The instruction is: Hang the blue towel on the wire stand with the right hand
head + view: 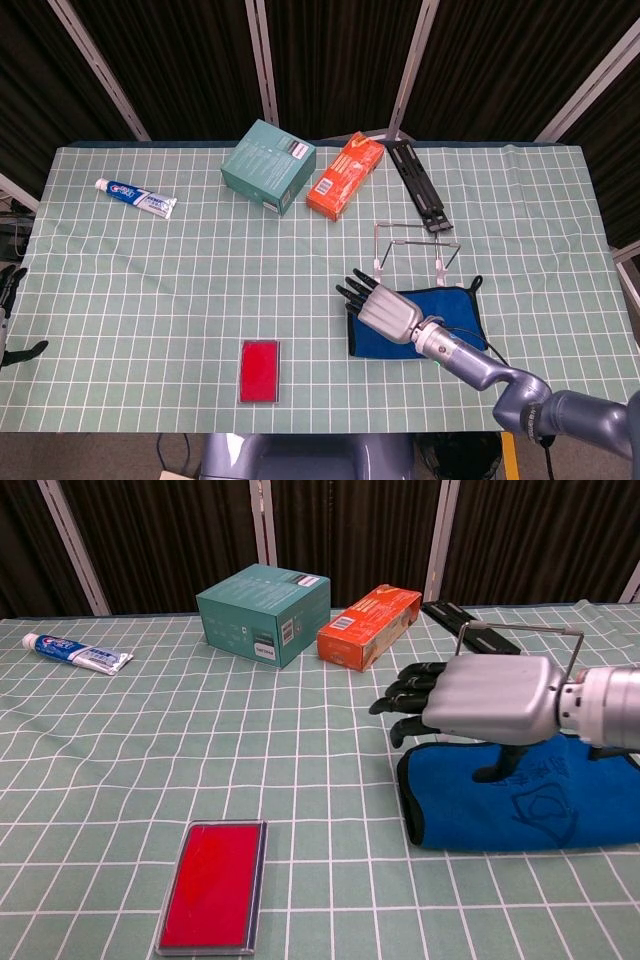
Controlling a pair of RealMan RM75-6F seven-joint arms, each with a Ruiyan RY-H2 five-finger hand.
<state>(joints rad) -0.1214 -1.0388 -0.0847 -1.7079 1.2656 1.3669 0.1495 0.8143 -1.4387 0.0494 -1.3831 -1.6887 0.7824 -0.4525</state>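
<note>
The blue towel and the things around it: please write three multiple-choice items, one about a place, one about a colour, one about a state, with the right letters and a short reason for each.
1. Where does the blue towel lie?
A. flat on the table, on the near side of the wire stand
B. draped over the stand
C. on the teal box

2. What colour is the flat case near the front edge?
A. green
B. red
C. white

3. What is the right hand doing?
A. lifting the towel clear of the table
B. holding the toothpaste
C. hovering over the towel's left end, fingers extended

Answers:
1 A, the towel lies spread on the cloth and the stand's bar is bare.
2 B, the case is plainly red in both views.
3 C, the chest view shows the fingers extended above the flat towel.
</note>
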